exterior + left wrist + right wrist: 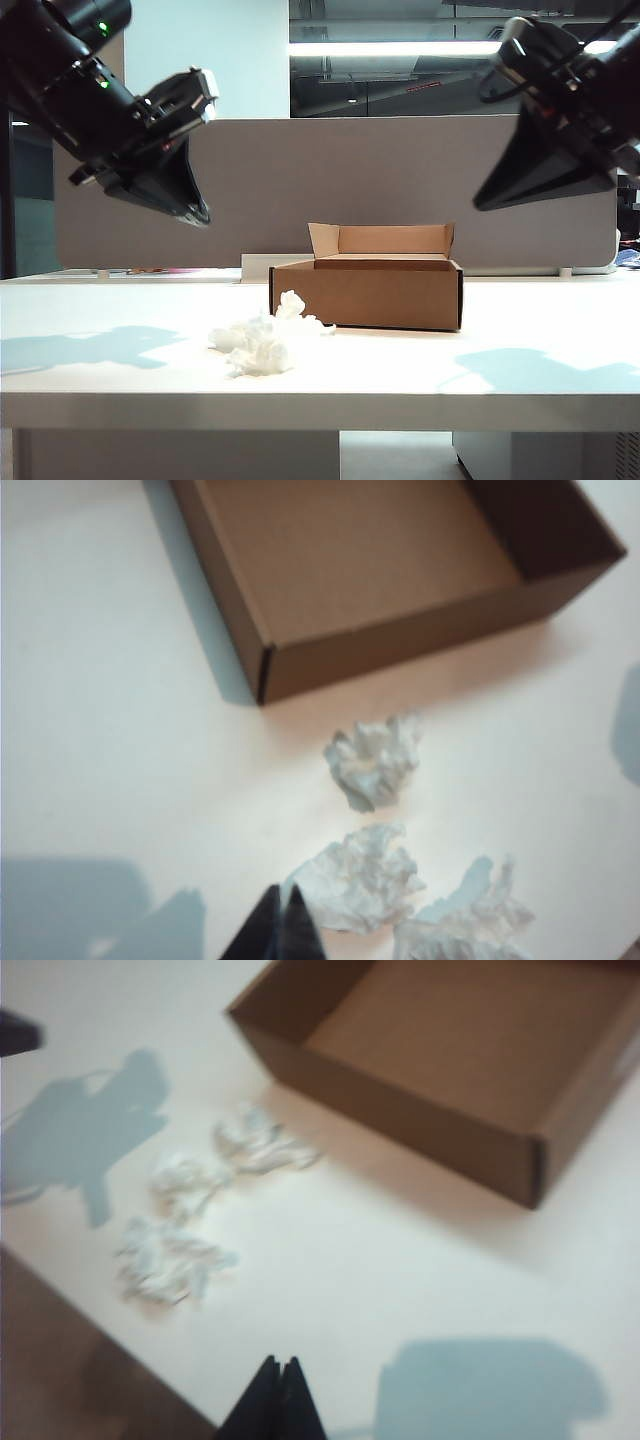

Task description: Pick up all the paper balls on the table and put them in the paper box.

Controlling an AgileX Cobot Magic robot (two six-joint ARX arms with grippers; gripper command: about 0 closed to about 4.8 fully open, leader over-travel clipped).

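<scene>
Paper balls point(262, 342) are lying in a loose cluster on the white tabletop point(420, 375), nearest the front edge in the exterior view and just left of the paper box point(366, 290). We are counting three wads in each wrist view: one point(374, 762) sitting closest to the box corner, two more point(358, 876) point(466, 916) lying a little farther from it, close together. From the right wrist view the same three are appearing blurred point(262, 1142) point(190, 1180) point(168, 1256), all resting apart from the box wall.

Both arms are hanging in the air above the tabletop, touching nothing. We are seeing the left pincer point(282, 928) with its dark fingertips pressed together, clenched and empty, hovering above the bare tabletop just beside the nearest wad. In the exterior view it point(196, 212) is pointing down and to the right, well above the cluster. The right pincer point(280, 1400) is likewise clenched, tips meeting, carrying nothing; in the exterior view it point(484, 202) is pointing down and to the left, high up just to the right of the box.

Beyond the wads, the box is standing open, its brown floor bare, its rear flaps upright. Arm shadows are falling on the tabletop on both sides. Farther back, a low white tray-like object point(256, 268) is sitting behind the box, and a grey divider panel point(400, 170) is closing off the far edge.
</scene>
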